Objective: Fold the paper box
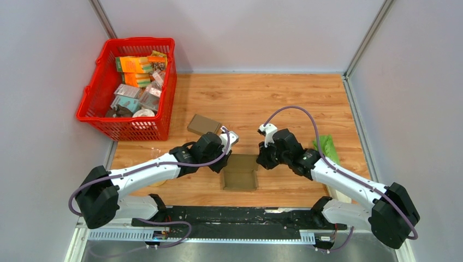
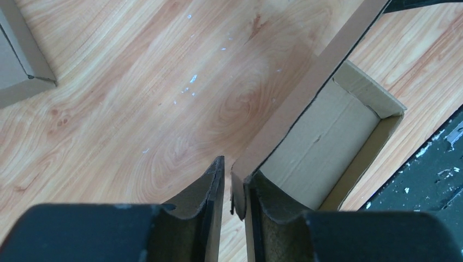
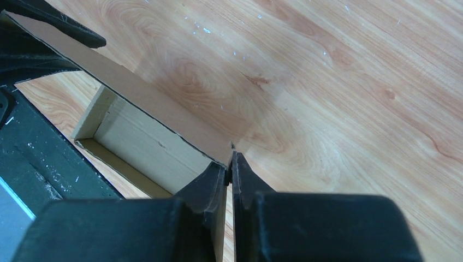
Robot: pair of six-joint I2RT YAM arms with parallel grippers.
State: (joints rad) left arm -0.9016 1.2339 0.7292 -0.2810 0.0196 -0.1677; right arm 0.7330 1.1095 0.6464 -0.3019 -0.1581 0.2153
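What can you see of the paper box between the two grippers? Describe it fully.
The paper box is plain brown cardboard, a shallow open tray lying on the wooden table, empty inside. Its far long wall stands upright. The right gripper pinches one end of that wall; the left gripper straddles the other end, a gap showing beside it.

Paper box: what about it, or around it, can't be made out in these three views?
- Top view: where the jaws meet the box, hidden under both wrists.
- Left wrist view: the raised wall's far end, cut off by the top edge; a second cardboard piece, cut by the left edge.
- Right wrist view: part of the left gripper's fingers, covered by the wall's far end.
- Top view: the basket's contents, too small to name.
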